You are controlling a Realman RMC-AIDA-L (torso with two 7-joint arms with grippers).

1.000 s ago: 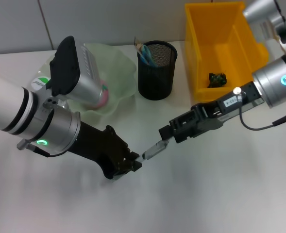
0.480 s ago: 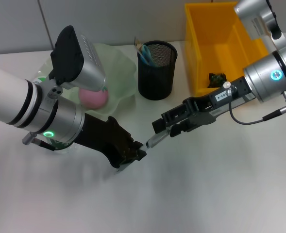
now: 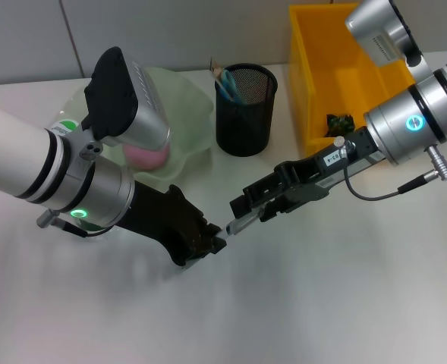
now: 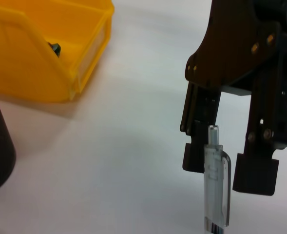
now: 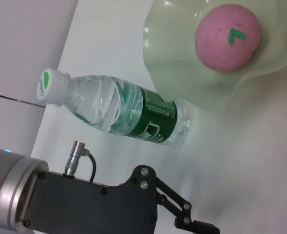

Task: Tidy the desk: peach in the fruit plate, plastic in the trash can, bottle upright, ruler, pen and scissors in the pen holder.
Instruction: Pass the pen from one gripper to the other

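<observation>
A white desk (image 3: 322,303) stands against a grey panelled wall (image 3: 170,30).

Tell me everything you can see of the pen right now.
The pen is a slim clear-plastic stick pen with a transparent barrel, a clip along one side and a small cap end. It hangs off the table between the two arms. The left gripper holds its lower end; its upper end sits between the open fingers of the right gripper, which do not visibly clamp it.

Pen holder (image 3: 244,108) between fruit plate (image 3: 185,114), left, and trash can (image 3: 344,68).
</observation>
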